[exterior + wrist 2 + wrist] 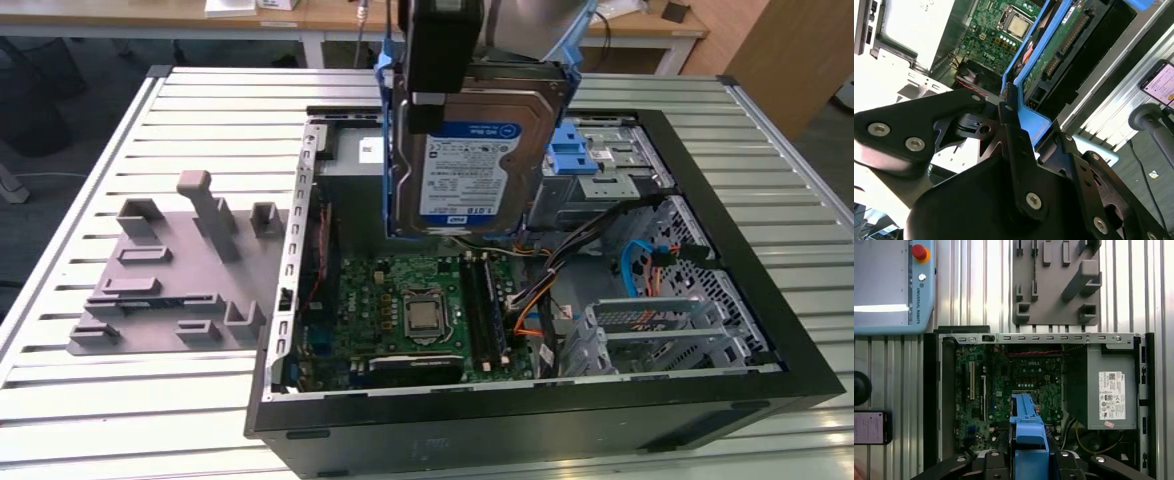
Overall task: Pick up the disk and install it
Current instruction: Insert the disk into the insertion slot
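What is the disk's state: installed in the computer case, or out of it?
Out. The gripper holds the disk on edge above the open computer case, label facing the exterior view.

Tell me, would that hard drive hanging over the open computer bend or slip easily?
Probably stiff: the hard drive hangs upright from the gripper without sagging. Its metal body suggests it is heavy for its size. The smooth blue side rails might slip, and its exposed circuit board looks fragile.
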`<state>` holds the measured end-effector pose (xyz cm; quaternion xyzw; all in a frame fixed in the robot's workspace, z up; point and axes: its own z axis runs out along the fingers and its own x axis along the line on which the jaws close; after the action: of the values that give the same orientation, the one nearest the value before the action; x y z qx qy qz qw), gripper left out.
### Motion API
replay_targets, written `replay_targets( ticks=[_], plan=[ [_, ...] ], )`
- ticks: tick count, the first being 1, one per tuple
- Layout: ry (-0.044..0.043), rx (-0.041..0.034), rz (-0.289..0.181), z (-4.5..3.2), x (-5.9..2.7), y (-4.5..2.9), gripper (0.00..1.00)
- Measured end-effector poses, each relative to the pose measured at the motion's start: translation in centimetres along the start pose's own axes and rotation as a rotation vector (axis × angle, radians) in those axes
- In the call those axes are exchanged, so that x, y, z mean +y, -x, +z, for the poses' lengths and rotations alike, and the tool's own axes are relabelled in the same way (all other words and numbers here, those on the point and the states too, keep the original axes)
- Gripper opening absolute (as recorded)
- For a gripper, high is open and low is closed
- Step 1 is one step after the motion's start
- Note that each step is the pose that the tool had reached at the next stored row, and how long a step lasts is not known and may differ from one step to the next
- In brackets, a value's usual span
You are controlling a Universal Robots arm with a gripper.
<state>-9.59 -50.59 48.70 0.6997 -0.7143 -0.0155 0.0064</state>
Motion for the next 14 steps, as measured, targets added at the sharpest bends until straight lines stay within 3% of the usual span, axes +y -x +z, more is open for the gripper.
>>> replay_targets(
  ticks=[8, 14],
  plan=[
    [0.0000, 0.0001, 0.000, 0.31, -0.81, -0.34, 0.36],
    [0.0000, -0.0002, 0.000, 0.63, -0.88, -1.49, 0.36]
  ],
)
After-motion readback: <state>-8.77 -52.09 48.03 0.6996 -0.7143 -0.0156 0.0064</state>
